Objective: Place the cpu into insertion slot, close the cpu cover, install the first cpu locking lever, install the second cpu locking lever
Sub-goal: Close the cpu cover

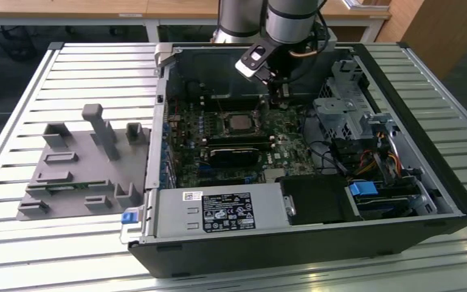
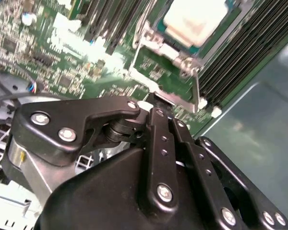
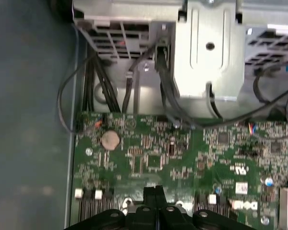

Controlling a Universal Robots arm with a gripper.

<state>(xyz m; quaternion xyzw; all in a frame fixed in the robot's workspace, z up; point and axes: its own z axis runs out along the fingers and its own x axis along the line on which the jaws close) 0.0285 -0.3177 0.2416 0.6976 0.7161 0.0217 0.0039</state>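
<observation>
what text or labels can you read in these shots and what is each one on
Black label on the grey metal box: print too small to read.
White sticker on the same box: too small to read.
White markings on the green circuit board: blurred.
Nothing reads clearly.

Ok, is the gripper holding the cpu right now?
No, in the second wrist view the cpu sits in the insertion slot, apart from the gripper.
</observation>
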